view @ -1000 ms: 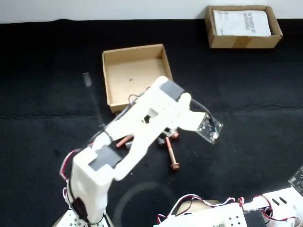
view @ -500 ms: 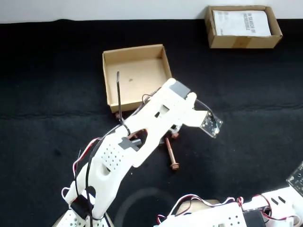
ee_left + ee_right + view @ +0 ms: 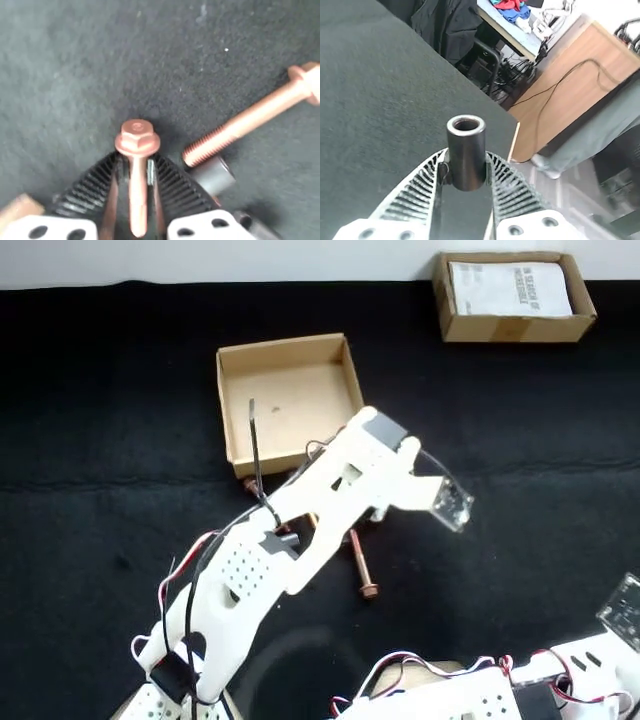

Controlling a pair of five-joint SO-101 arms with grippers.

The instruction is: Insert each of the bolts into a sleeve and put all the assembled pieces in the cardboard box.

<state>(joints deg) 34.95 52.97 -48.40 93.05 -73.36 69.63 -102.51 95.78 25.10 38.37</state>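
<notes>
My left gripper [image 3: 136, 159] is shut on a copper bolt [image 3: 137, 142], gripping its shank just below the hex head, close above the black mat. Beside it lies a second bolt [image 3: 250, 120] with a dark sleeve [image 3: 212, 175] at its threaded end. In the high view the left arm [image 3: 340, 485] stretches over the bolts just in front of the open cardboard box [image 3: 232, 410]; one loose bolt [image 3: 360, 565] shows beside it. My right gripper [image 3: 466, 156] is shut on a dark steel sleeve [image 3: 466, 142], its bore facing the camera, near the table's edge.
A second cardboard box [image 3: 455, 320] with a printed sheet inside stands at the back right. Copper bolt ends [image 3: 248, 482] poke out by the open box's front wall. The right arm [image 3: 600, 650] sits at the front right corner. The black mat is bare to the left and right.
The left arm has stretched forward and lowered, carrying its gripper a little to the right. The right arm's wrist at the right edge has shifted slightly upward.
</notes>
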